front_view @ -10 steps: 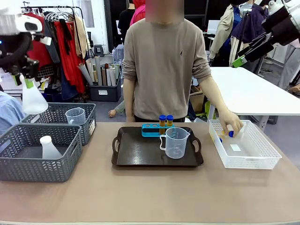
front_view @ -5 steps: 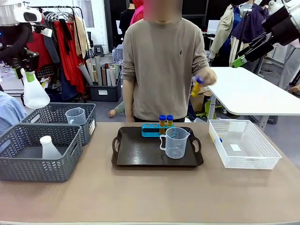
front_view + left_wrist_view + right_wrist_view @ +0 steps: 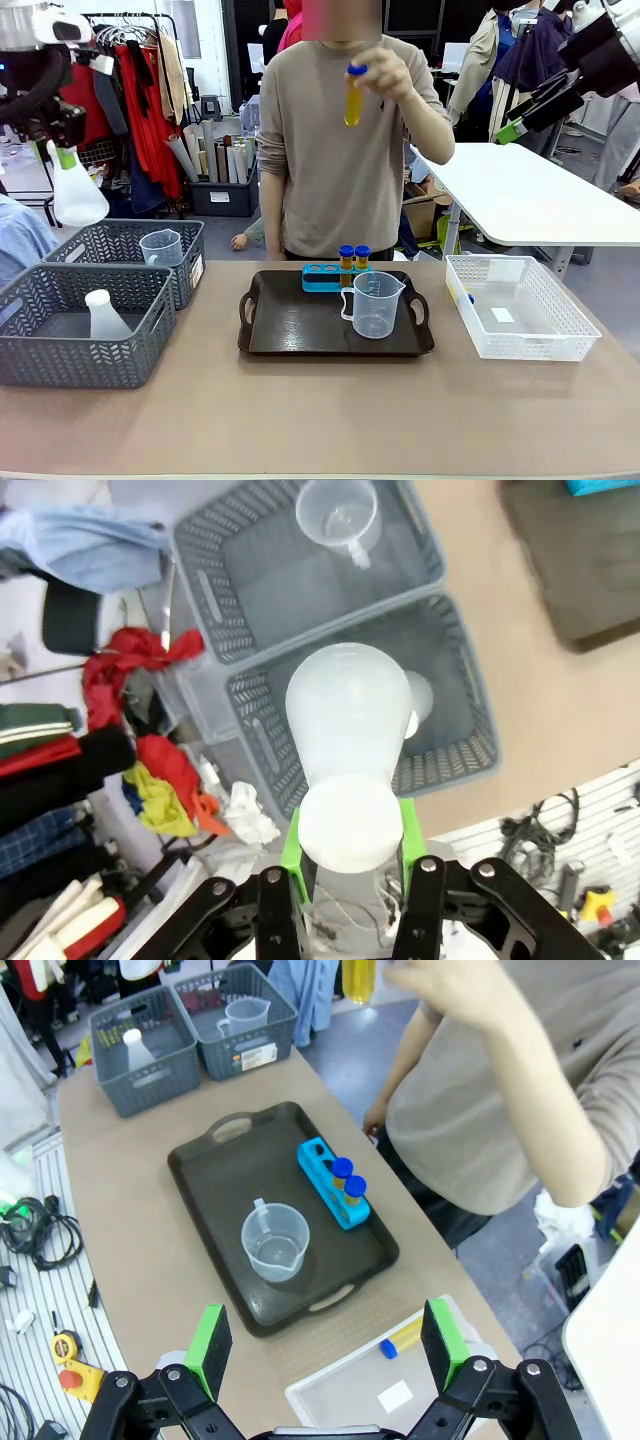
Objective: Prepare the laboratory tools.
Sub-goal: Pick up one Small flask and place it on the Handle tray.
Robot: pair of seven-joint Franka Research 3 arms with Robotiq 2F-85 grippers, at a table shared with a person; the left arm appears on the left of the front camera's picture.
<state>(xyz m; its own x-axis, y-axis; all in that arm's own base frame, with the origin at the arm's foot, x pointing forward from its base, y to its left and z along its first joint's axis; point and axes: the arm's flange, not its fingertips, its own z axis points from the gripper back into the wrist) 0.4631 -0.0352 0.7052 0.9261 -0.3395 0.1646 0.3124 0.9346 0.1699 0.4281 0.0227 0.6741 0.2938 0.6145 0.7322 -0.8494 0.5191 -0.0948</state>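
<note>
So right now the left tool [image 3: 62, 158] is clamped on the neck of the white conical flask [image 3: 78, 197]. It's holding the flask high in the air over the left edge of the surface, above the two grey baskets [image 3: 60, 350]. From its wrist cam you can see the green pads squeezing the neck, with the flask body over the nearer basket. The right tool [image 3: 325, 1325] is parked up high off the right side, jaws spread wide with nothing in them.

Meanwhile the person's hand [image 3: 388, 72] has an amber tube [image 3: 353, 100] lifted to about shoulder height, well off the surface. Two more tubes [image 3: 353, 257] stand in the blue rack [image 3: 320, 278] at the far edge of the black tray [image 3: 250, 310], which sits mid-surface. The clear beaker [image 3: 377, 305] is on the tray just in front of the rack. One last tube [image 3: 402, 1338] lies in the white basket [image 3: 560, 345] by the right edge. A spare flask [image 3: 105, 315] and a spare beaker [image 3: 162, 247] are in the grey baskets.

My read is that this is the "bring the flask over to the tray" step. Next the left arm needs to swing toward the middle and come down on the bare left half of the tray. It'll have to keep the flask upright and stay clear of the beaker, and of the hand if it heads for the rack.
</note>
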